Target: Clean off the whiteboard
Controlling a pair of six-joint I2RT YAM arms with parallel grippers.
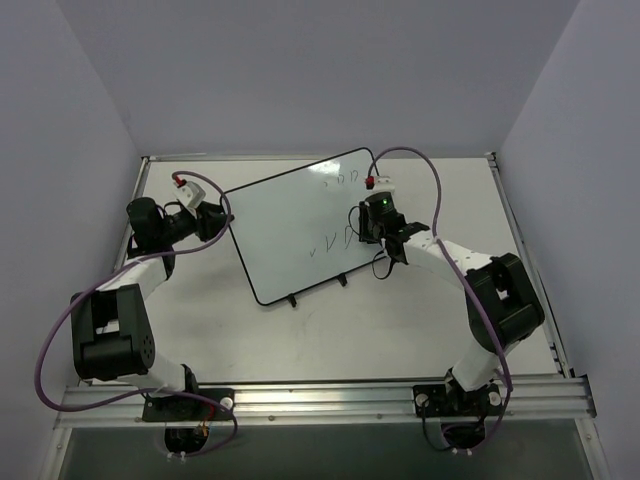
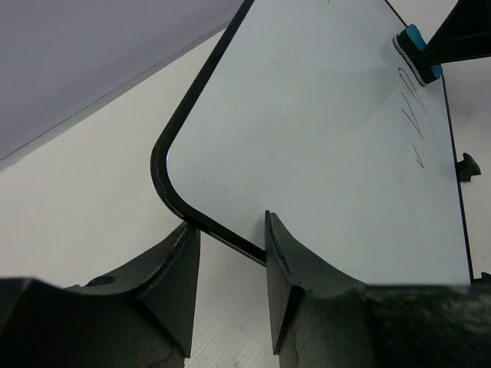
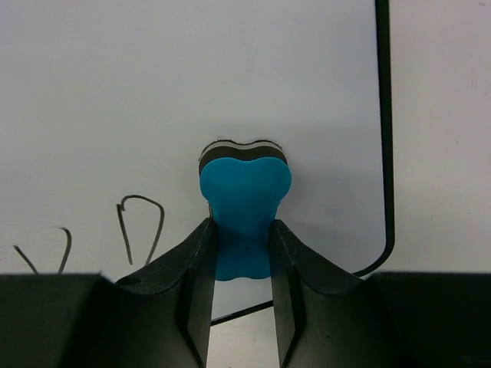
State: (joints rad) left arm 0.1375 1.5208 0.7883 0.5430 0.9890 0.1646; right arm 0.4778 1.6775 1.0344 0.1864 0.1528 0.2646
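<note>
The whiteboard lies tilted across the middle of the table, black-framed, with dark scribbles near its right side and fainter ones near the top. My right gripper is shut on a blue eraser, whose felt face presses on the board close to a rounded corner, just right of a looped scribble. My left gripper is partly closed on the board's left corner, the black frame crossing the gap between its fingers. The eraser also shows far across the board.
Two small black feet stick out from the board's near edge. Purple cables loop over both arms. A metal rail runs along the near table edge, and grey walls close in the back and sides.
</note>
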